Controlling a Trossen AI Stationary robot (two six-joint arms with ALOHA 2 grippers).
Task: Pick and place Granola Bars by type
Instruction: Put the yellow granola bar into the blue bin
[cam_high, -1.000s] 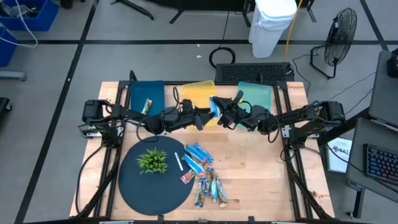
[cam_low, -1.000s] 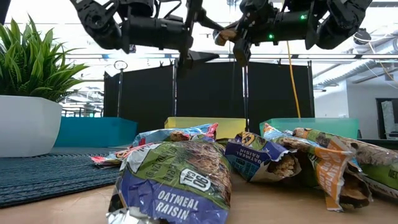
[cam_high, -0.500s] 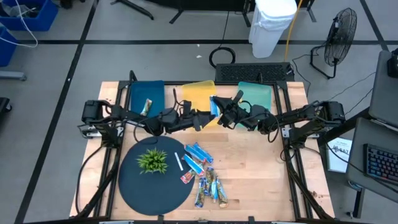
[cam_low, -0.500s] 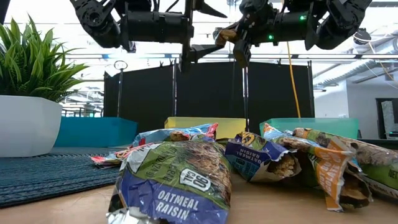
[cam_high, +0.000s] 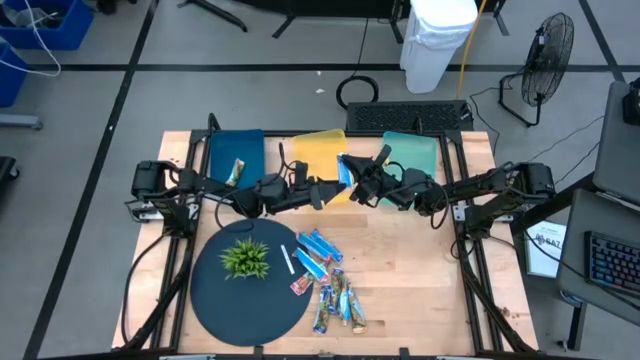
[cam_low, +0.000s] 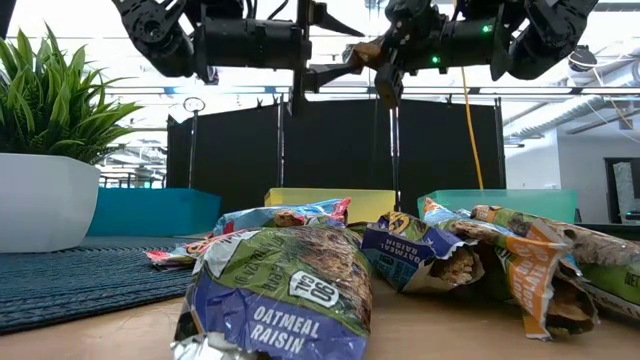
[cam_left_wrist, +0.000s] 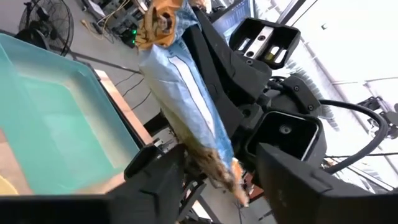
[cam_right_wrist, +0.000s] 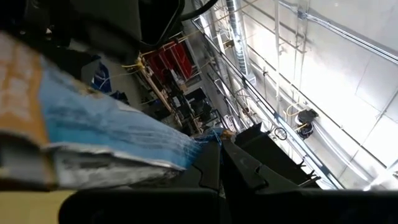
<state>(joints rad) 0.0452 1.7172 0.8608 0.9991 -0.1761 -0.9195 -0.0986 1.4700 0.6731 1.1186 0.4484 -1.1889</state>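
A light blue and white granola bar (cam_high: 345, 170) is in the air over the gap between the yellow bin (cam_high: 318, 148) and the teal bin (cam_high: 412, 152). My right gripper (cam_high: 361, 184) is shut on it. My left gripper (cam_high: 327, 190) is open right beside it. In the left wrist view its two fingers stand on either side of the bar's lower end (cam_left_wrist: 214, 163); whether they touch it I cannot tell. Several more bars (cam_high: 327, 277) lie in a loose pile on the table, and one bar (cam_high: 237, 170) lies in the blue bin (cam_high: 236, 150). My right gripper has the blue and white bar (cam_right_wrist: 93, 134) pinched between its two fingers, coming level from the table's right side. The bar is lifted clear of the table and bins. One end (cam_low: 362, 53) sticks out toward my left gripper. The gripper body hides the exact place of contact.
A round dark mat (cam_high: 225, 300) at the near left carries a potted green plant (cam_high: 245, 258) and a thin white stick (cam_high: 288, 260). Three bins stand in a row along the far edge. Bare wood shows at the table's near right (cam_high: 420, 290).
My left gripper has hardly moved beside the bar held by my right gripper, but its open fingers now stand closer together around the bar's end. The right gripper and the bar have stayed where they were.
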